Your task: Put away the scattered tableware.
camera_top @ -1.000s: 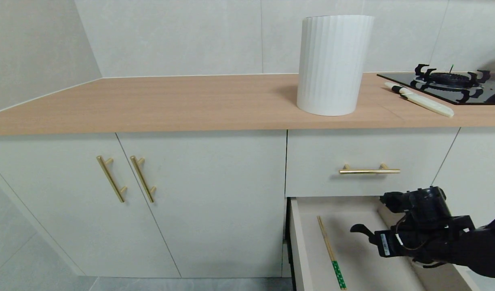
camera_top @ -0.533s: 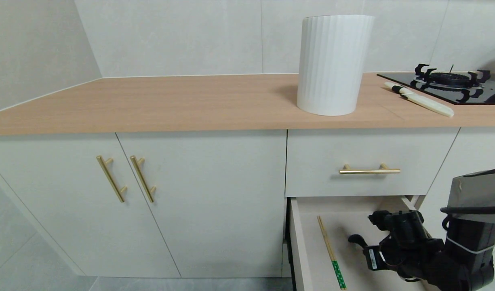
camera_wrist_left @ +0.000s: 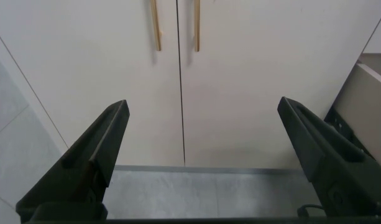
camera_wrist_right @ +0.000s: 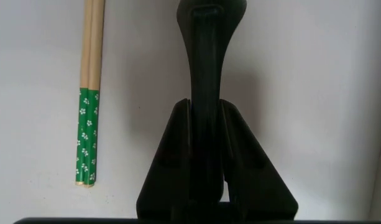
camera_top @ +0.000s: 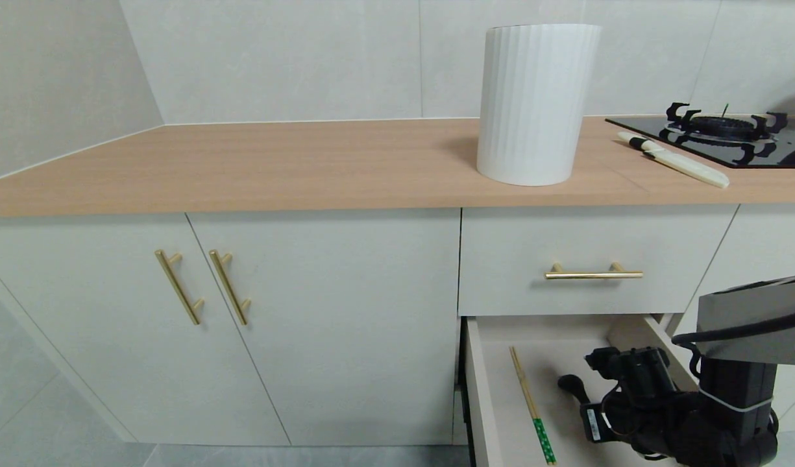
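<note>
Right gripper clamps what looks like a black spoon inside the drawer, beside chopsticks.

The countertop is warm wood-grain with a matt finish. The tall white container on it is ribbed and matt, like ceramic or plastic. The cabinet fronts and the open drawer are pale, smooth and matt, and the handles are brushed gold metal. The chopsticks are bare light wood with green painted ends. The black spoon is smooth with a faint sheen, and the right gripper clamping it looks like matt black plastic. The hob is glossy black glass.
</note>
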Controlling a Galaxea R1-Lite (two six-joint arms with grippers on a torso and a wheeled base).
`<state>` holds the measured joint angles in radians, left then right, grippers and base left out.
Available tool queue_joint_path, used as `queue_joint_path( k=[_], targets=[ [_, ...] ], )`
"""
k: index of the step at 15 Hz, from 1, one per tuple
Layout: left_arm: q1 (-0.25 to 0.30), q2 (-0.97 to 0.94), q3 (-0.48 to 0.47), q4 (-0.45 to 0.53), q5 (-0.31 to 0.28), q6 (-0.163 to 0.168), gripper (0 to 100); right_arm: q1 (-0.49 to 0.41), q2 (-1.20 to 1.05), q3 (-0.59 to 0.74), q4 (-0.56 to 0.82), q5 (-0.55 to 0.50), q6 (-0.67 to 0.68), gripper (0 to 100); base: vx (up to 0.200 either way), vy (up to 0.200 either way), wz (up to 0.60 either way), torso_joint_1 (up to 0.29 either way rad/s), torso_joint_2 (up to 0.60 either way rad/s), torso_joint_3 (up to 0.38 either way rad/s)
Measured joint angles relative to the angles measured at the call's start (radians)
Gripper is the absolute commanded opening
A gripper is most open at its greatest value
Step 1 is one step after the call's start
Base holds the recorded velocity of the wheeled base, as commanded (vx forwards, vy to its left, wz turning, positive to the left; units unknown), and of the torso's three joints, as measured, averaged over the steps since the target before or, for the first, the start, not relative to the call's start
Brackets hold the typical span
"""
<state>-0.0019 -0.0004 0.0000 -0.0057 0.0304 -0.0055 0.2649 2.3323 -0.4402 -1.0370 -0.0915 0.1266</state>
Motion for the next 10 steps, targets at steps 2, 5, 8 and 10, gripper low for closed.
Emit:
queue_joint_path(
  k=[2,5,8,10],
  targets=[
    [0.0,0.0,0.0,0.0,0.0,0.0,100,0.001,0.002,0.004,-0.015,-0.008,0.0,0,0.0,0.0,0.0,0.0,0.0,0.0],
    [0.0,0.0,0.0,0.0,0.0,0.0,100,0.0,0.003,0.005,-0.016,-0.012,0.0,100,0.0,0.0,0.0,0.0,0.0,0.0],
    [0.001,0.0,0.0,0.0,0.0,0.0,100,0.0,-0.004,0.009,-0.017,-0.014,0.001,100,0.0,0.0,0.0,0.0,0.0,0.0],
    [0.0,0.0,0.0,0.0,0.0,0.0,100,0.0,-0.019,0.013,-0.016,-0.025,0.0,100,0.0,0.0,0.0,0.0,0.0,0.0]
  ],
)
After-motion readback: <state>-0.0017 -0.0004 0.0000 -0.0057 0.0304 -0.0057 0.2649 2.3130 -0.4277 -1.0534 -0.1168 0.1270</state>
